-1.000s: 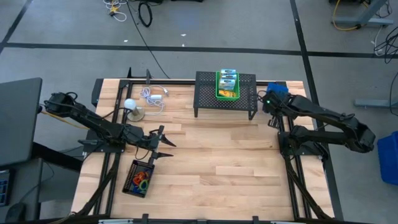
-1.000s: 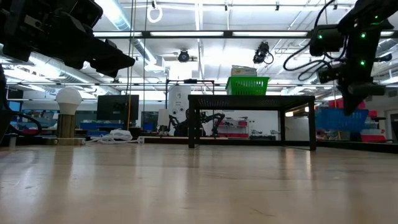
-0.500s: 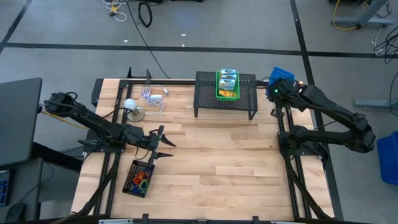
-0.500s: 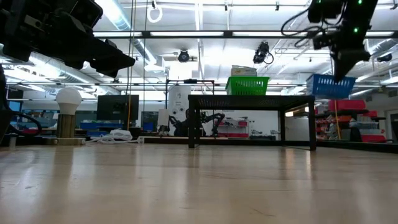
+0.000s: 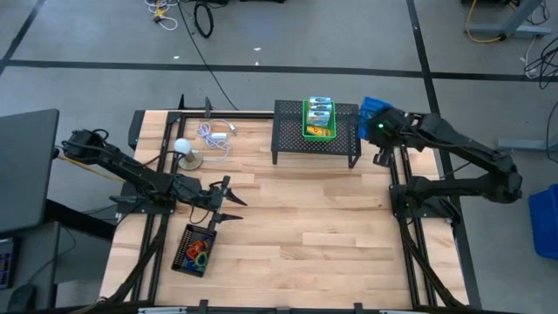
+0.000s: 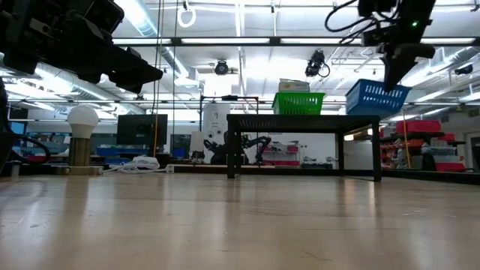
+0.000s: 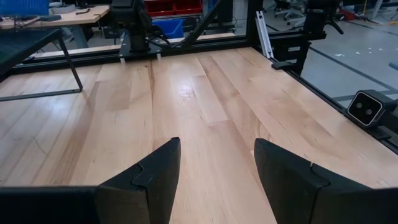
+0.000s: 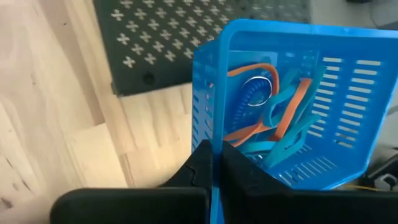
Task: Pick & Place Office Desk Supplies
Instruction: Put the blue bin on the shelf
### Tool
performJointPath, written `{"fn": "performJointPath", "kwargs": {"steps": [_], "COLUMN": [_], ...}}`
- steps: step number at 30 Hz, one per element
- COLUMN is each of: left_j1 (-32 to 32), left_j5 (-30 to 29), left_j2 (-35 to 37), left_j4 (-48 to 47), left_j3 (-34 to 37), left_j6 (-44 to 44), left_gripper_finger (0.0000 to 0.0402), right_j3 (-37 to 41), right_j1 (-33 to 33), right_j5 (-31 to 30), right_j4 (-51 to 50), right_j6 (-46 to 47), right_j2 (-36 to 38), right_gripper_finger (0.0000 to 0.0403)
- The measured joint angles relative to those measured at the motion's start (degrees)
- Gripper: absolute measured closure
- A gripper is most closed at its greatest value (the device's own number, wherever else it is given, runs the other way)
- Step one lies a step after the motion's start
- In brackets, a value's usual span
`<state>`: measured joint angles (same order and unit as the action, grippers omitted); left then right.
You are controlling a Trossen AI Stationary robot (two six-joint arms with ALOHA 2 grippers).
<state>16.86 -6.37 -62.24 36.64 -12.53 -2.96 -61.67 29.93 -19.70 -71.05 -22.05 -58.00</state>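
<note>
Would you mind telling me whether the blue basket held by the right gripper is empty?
No, the right wrist view shows orange and blue loops lying inside the blue basket, whose wall the right gripper pinches.

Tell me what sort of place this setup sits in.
Probably a robotics lab or workshop. The low view shows long ceiling lights, more benches with another small robot arm behind, and red storage bins; the high view shows a bare floor with taped lines and loose cables.

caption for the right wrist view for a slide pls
Right end effector shut on the rim of a blue basket holding orange and blue loops.
</note>
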Motion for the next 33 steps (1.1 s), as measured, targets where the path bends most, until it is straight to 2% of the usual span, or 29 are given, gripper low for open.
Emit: {"fn": "performJointPath", "kwargs": {"steps": [6, 16, 22, 33], "left_j1": [0.00, 0.00, -0.04, -0.04], "left_j5": [-0.02, -0.07, -0.58, -0.65], "left_j2": [-0.01, -0.02, -0.01, -0.01], "left_j4": [-0.01, 0.00, 0.00, 0.00], "left_j3": [0.00, 0.00, 0.00, -0.01], "left_j6": [0.13, -0.05, -0.07, 0.11], "left_gripper_finger": [0.0189, 0.0189, 0.0189, 0.0189], "right_j3": [0.02, 0.02, -3.49, -7.50], "right_j1": [-0.59, -1.64, -2.54, -4.69], "right_j5": [-0.24, 0.36, 1.94, 0.75], "right_j4": [2.37, 4.73, 4.81, 3.39], "right_j6": [-1.99, -4.67, -3.93, -4.34], "right_j2": [-3.83, -5.82, -7.21, -17.05], "right_gripper_finger": [0.0394, 0.0394, 0.0394, 0.0394]}}
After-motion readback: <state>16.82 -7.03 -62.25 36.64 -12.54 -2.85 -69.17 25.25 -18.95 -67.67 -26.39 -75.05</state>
